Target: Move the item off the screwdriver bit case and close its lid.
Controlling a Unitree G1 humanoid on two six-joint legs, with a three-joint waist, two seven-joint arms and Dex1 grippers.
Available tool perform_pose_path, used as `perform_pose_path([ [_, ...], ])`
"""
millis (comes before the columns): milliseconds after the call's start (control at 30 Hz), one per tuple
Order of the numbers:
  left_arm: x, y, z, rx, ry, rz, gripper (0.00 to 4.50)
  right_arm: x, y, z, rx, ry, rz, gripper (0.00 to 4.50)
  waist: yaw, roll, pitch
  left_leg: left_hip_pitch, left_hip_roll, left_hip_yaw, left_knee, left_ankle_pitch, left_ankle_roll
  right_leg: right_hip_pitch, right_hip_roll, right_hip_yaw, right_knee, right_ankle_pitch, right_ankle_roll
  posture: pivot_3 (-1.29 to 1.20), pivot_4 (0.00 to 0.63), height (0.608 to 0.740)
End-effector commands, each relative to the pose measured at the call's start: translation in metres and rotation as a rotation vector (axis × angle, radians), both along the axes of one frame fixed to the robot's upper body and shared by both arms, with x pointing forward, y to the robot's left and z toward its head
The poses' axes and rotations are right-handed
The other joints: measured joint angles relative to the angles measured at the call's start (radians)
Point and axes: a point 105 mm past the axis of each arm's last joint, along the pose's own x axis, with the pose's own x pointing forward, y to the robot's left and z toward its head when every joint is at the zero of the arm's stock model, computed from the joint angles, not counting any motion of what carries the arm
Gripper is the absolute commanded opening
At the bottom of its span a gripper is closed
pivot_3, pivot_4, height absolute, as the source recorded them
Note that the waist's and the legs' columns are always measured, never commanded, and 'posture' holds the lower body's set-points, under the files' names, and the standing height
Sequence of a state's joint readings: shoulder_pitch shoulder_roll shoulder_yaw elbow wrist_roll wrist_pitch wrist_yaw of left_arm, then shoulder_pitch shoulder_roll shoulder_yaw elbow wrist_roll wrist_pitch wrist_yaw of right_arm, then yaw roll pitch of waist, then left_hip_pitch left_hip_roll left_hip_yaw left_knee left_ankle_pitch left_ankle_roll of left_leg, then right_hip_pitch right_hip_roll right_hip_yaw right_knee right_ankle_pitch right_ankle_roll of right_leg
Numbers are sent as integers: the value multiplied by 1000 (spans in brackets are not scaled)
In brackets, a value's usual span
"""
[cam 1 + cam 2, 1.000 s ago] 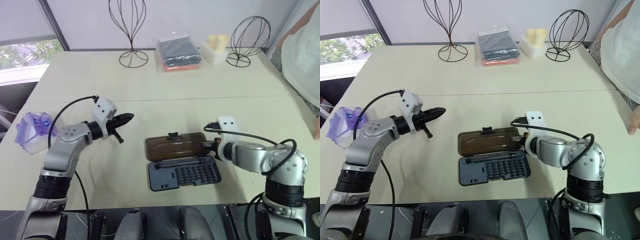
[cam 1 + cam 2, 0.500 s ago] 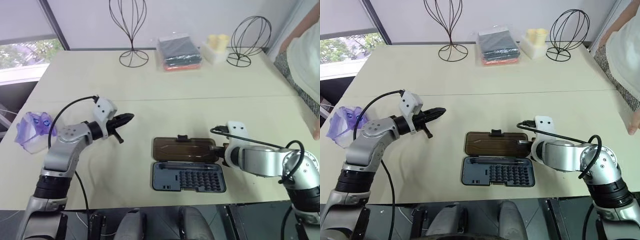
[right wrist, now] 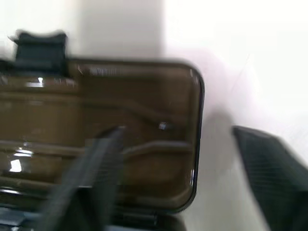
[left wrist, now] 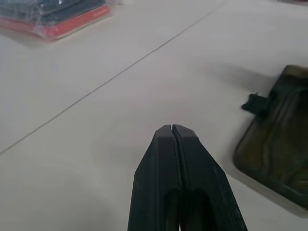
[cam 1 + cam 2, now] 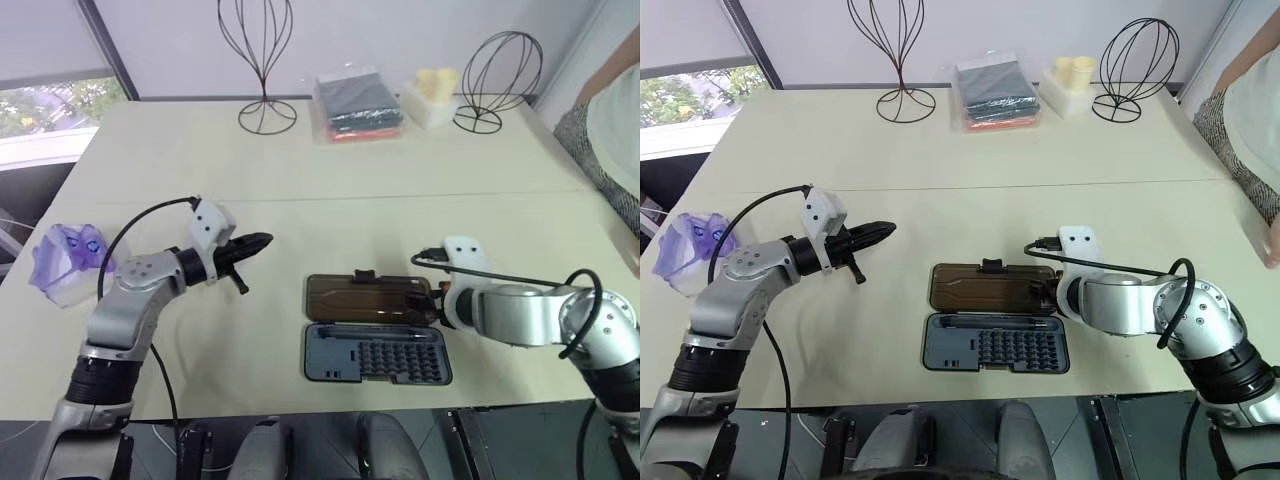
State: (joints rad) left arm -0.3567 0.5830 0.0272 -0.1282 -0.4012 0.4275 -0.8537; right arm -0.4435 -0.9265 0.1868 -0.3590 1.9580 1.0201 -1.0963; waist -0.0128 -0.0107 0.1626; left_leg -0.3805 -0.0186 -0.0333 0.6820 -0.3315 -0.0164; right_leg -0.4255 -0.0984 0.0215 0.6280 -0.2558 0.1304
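The screwdriver bit case (image 5: 375, 352) lies open near the table's front edge, its grid of bits showing and nothing resting on it. Its smoky-brown lid (image 5: 368, 298) lies flat on the table behind the base, with the black latch tab (image 5: 362, 275) on the far edge. My right gripper (image 5: 436, 300) is at the lid's right end. In the right wrist view it (image 3: 175, 131) stands open, one finger over the lid and the other beside its corner. My left gripper (image 5: 262, 241) hovers shut and empty to the left of the case. A crumpled purple item (image 5: 65, 262) lies at the table's left edge.
At the back of the table stand two wire head forms (image 5: 262, 60) (image 5: 497, 80), a clear-wrapped stack of dark cloth (image 5: 358, 105) and a white box with pale cups (image 5: 432, 98). A person (image 5: 610, 130) stands at the right edge.
The case slid right and squared up while my right gripper held the lid's end. That gripper has now opened and let go. The left gripper has stayed put.
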Motion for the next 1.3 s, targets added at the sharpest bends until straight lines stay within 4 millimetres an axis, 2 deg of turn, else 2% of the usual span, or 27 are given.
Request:
perform_pose_path([
  [33, -20, -5, 20, 0, -36, -110, 0, 7, 6, 24, 7, -109, 66, 4459, 0, 0, 0, 0, 0, 0, 0, 0, 0, 0, 0, 0, 0, 0, 0, 0, 150, 740],
  [133, -45, -18, 19, 4, 28, -254, 0, 15, 15, 48, 23, -238, 137, 4459, -2, 1, 1, -1, 0, 0, 0, 0, 0, -1, 0, 0, 0, 0, 0, 0, 150, 740],
  [233, -77, -29, 5, 54, 117, -433, 0, 23, 29, 80, 98, -453, 240, 4459, -1, 2, 1, -1, 0, 0, 0, 0, 0, -1, 0, 0, 0, 0, 0, 0, 150, 740],
  [333, -96, -39, -13, 123, 146, -569, 0, 27, 28, 85, -14, -534, 328, 4459, 2, 3, 2, -1, -1, 0, 0, 0, 0, -1, 0, 0, -1, 0, 0, 0, 150, 740],
  [467, -95, -48, -27, 140, 149, -618, 0, 28, 29, 77, -78, -544, 451, 4459, 5, 2, 2, -2, -1, 0, 1, 0, 0, -1, 0, 0, -1, 0, 0, 0, 150, 740],
  [600, -93, -58, -43, 165, 143, -679, 0, 28, 31, 61, -162, -507, 586, 4459, 1, 2, 2, -2, -2, 0, 1, 0, 0, -1, 1, -1, -1, 0, 0, 0, 150, 740],
  [767, -92, -69, -62, 186, 155, -731, 0, 30, 31, 44, -186, -456, 653, 4459, 0, 2, 2, -2, -2, 0, 1, 0, 1, -2, 1, -1, -1, 0, 0, 0, 150, 740],
  [967, -88, -68, -87, 257, 145, -741, 0, 30, 28, 37, -237, -434, 717, 4459, 2, 2, 2, -2, -2, 0, 1, 0, 0, -2, 0, -1, -1, 0, 0, 0, 150, 740],
  [1133, -82, -68, -93, 268, 129, -722, 0, 41, 25, 39, -245, -437, 775, 4459, 2, 2, 2, -2, -2, 0, 2, 0, 0, -1, 0, -1, 0, 0, 0, 0, 150, 740],
  [1300, -83, -69, -95, 267, 124, -717, 0, 55, 19, 24, -302, -396, 863, 4459, 2, 3, 2, 0, -2, 1, 1, 0, 0, 0, 0, -1, 1, 0, 0, 0, 150, 740],
])
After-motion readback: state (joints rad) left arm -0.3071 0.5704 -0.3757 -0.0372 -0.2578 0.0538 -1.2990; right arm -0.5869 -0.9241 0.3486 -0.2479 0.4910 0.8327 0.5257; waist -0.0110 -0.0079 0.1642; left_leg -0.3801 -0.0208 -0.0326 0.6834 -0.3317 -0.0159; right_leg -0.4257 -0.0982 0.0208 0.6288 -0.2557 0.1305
